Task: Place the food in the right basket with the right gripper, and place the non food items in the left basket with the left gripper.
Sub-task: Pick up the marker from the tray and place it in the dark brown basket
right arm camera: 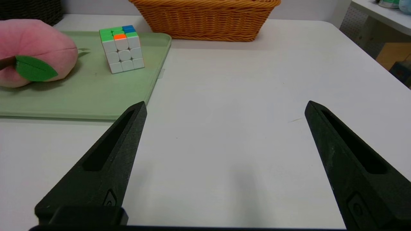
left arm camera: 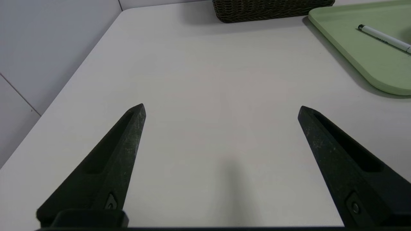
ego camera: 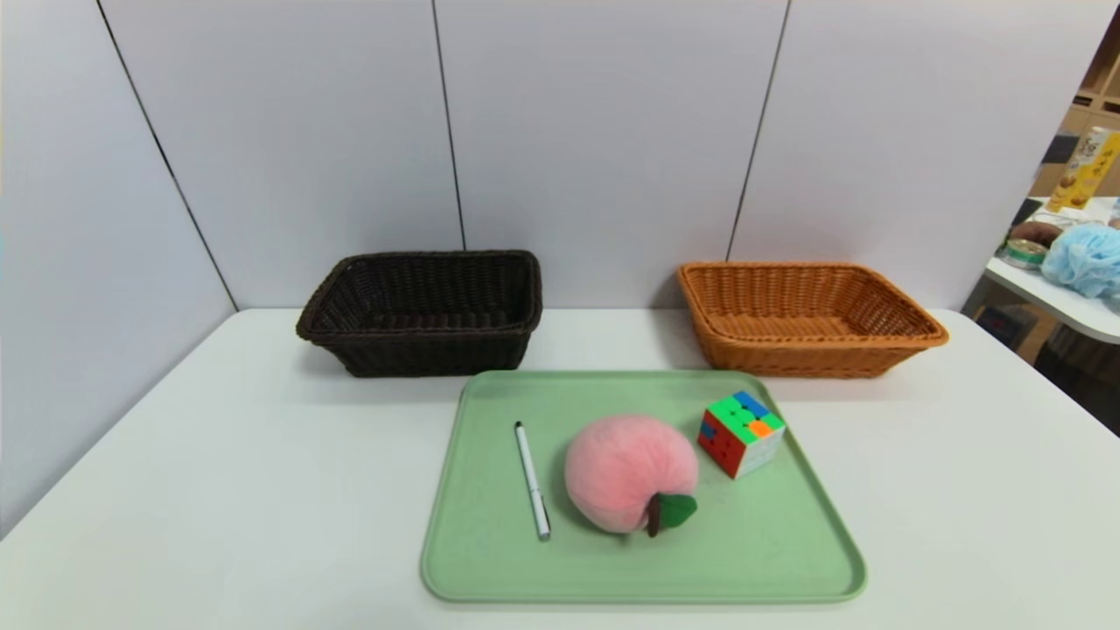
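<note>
A pink plush peach (ego camera: pixel 628 471) (right arm camera: pixel 30 51) lies in the middle of a green tray (ego camera: pixel 770 560). To its left on the tray is a white pen (ego camera: pixel 531 479) (left arm camera: pixel 383 38); to its right a multicoloured cube (ego camera: pixel 740 432) (right arm camera: pixel 122 48). The dark brown left basket (ego camera: pixel 424 311) (left arm camera: pixel 273 9) and the orange-tan right basket (ego camera: pixel 805 317) (right arm camera: pixel 205 19) stand behind the tray. Neither arm shows in the head view. My left gripper (left arm camera: pixel 221 109) hangs open over bare table left of the tray. My right gripper (right arm camera: pixel 225 106) hangs open over bare table right of the tray.
The white table (ego camera: pixel 219 490) ends at grey wall panels behind the baskets. A second table (ego camera: pixel 1063 297) with packets and a blue cloth stands off to the right, past the table's edge.
</note>
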Available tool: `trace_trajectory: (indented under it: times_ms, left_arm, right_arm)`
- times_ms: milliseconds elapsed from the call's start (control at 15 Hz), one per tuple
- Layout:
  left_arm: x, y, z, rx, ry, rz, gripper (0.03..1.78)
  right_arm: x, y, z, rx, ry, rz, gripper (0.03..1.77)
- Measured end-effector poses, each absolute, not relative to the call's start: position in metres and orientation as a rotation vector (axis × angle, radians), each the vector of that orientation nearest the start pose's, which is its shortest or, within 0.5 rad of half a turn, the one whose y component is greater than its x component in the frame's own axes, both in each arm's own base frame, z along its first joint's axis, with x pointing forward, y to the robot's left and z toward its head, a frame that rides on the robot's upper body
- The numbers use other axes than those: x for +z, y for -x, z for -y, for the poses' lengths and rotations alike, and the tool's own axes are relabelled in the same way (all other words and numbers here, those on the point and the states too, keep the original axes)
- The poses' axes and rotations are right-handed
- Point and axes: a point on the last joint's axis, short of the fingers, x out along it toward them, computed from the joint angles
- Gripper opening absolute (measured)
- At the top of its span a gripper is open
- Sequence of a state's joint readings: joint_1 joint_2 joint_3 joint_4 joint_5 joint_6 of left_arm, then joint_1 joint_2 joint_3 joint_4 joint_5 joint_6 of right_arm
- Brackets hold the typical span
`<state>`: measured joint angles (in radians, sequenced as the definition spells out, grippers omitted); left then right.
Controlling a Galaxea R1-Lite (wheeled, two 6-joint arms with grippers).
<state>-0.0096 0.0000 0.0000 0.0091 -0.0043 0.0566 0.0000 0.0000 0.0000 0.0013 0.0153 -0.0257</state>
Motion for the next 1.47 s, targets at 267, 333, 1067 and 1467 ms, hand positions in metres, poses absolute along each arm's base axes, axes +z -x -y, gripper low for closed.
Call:
trace_trajectory:
  times_ms: [267,333,1067,1467]
  left_arm:
    - [0.0746,0.0228,-0.0001,-0.015,-0.056,-0.009,1.69]
    - [0.0745,0.0228,-0.0001,-0.015,-0.058,-0.009,1.69]
    - [0.0745,0.0228,0.0001,-0.023,-0.056,-0.009,1.69]
    - [0.0749,0.0228,0.0004,-0.040,-0.093,-0.003,1.69]
  right_arm:
    - [0.0753,0.0228,-0.0003,0.014,0.024,-0.002,1.70]
    - [0.0753,0.0228,-0.0003,0.015,0.024,-0.002,1.70]
    - [0.0754,0.0228,-0.0003,0.015,0.029,-0.001,1.70]
    - [0.0756,0.0229,-0.0003,0.015,0.027,-0.001,1.70]
